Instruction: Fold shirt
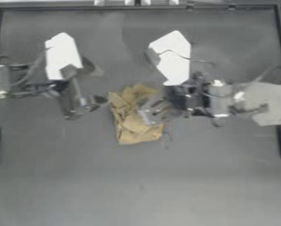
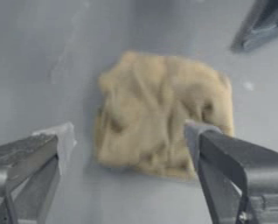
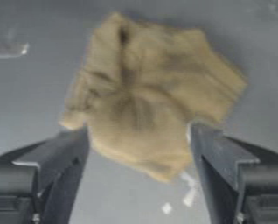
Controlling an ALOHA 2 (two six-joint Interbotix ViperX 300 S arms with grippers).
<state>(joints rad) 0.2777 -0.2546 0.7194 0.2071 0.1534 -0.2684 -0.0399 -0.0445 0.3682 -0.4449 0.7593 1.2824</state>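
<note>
Shirt [image 1: 135, 115]: folded compact, mid-counter [image 1: 166, 185]. Right gripper [image 1: 150, 111]: over shirt, jaws wide open, holding nothing. Left gripper [image 1: 78, 108]: just beside shirt, jaws open, empty

One folded shirt [image 1: 134, 115] lies on one table [image 1: 137, 185], with two tools: left [image 1: 84, 106], right [image 1: 150, 112].

The shirt [image 1: 135, 115] lies bunched on the table [image 1: 137, 185] near its middle. The left gripper [image 1: 78, 110] sits just left of it; the right gripper [image 1: 152, 112] is over its right part.
</note>
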